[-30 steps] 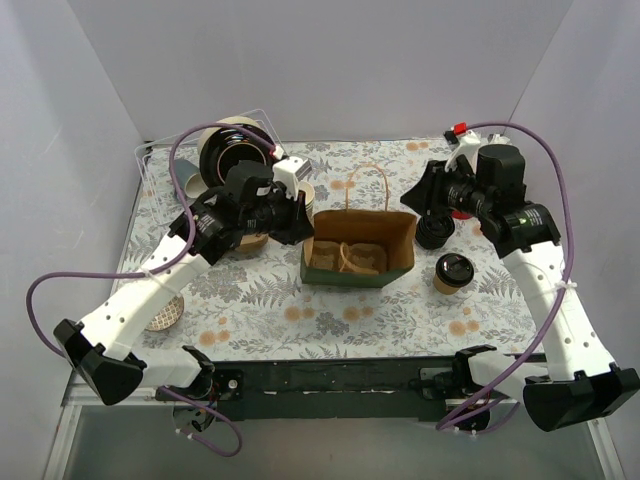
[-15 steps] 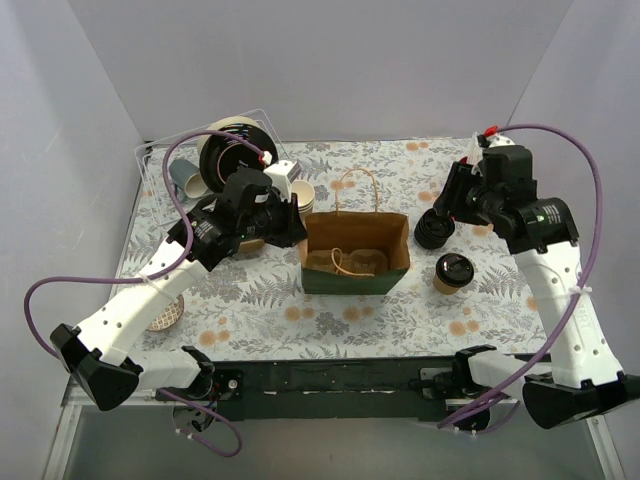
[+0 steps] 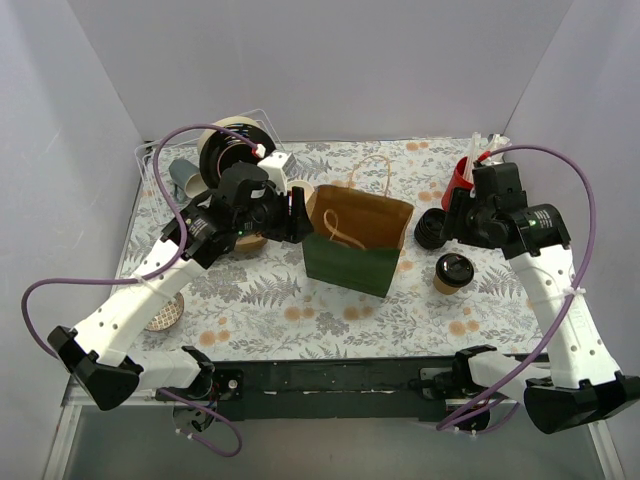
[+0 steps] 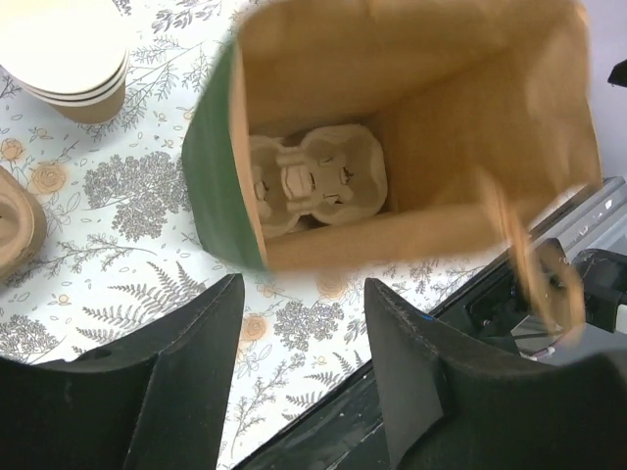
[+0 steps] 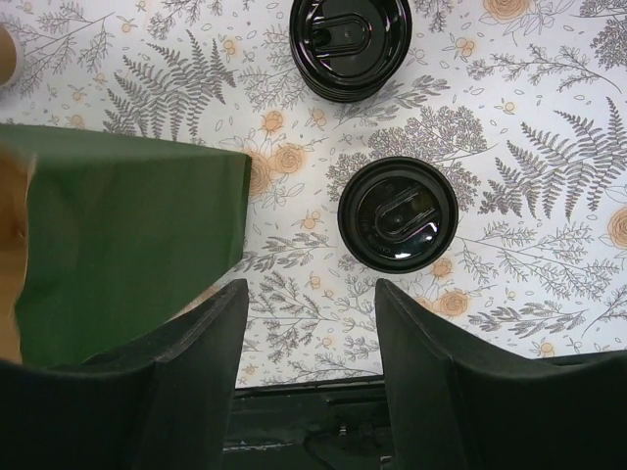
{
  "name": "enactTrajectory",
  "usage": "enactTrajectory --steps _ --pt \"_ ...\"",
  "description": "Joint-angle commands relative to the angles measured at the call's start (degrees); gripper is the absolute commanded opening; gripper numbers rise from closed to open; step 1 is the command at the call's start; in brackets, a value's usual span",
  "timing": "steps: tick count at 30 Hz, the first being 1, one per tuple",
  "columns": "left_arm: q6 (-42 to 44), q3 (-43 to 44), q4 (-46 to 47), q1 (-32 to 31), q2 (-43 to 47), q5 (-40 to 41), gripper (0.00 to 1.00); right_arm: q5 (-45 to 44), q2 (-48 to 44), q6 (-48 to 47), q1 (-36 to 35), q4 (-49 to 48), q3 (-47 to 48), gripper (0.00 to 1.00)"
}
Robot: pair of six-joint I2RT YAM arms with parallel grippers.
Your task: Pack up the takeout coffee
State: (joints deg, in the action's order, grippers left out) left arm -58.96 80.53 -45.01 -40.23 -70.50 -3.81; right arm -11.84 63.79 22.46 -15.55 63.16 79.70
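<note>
Your bag (image 3: 355,240) is open with a tray (image 4: 313,181) inside, but the coffee (image 3: 453,272) sits unpacked on the table (image 3: 260,300) just right of it, left claw (image 4: 304,299) and right claw (image 5: 312,294) both apart, empty.

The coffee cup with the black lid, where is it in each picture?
Top external: the coffee cup stands right of the paper bag.
Left wrist: not in it.
Right wrist: coffee cup central, right of the bag's green side.
Shared landmark: the paper bag.
</note>
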Motion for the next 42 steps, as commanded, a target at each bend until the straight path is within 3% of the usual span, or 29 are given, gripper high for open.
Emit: enactTrajectory --steps 1,5,12,19,26,33,36,42 --pt "0.24 2.7 -2.88 0.24 0.63 0.56 0.52 -0.29 -1.91 1.18 -0.18 -0.67 -1.13 0.62" --pt "1.91 4.1 -3.76 0.67 -1.48 5.56 0.59 -0.29 -2.09 0.48 -0.18 -1.02 -0.43 0.62" --pt "2.18 15.87 -5.16 2.26 -8.07 7.76 0.69 2.25 -3.06 0.04 -0.18 -3.39 -1.65 0.61" --pt "1.3 22.65 -7.98 3.49 -15.37 8.04 0.61 2.78 -3.41 -1.27 -0.09 -4.53 -1.22 0.61" --pt "1.48 20.99 -8.86 3.58 -16.34 4.43 0.59 2.52 -3.49 -2.77 -0.18 -4.71 -0.07 0.61" --pt "1.74 18.7 -7.98 3.58 -19.58 6.19 0.57 1.55 -3.59 -4.0 -0.18 -4.27 0.45 0.62" --pt "3.06 17.99 -6.4 3.58 -19.59 6.71 0.51 0.94 -3.85 -4.35 -0.18 -3.92 0.63 0.62" --pt "11.3 24.31 -3.94 3.58 -23.36 4.52 0.51 2.16 -4.29 -5.23 -0.18 -3.48 0.28 0.6"
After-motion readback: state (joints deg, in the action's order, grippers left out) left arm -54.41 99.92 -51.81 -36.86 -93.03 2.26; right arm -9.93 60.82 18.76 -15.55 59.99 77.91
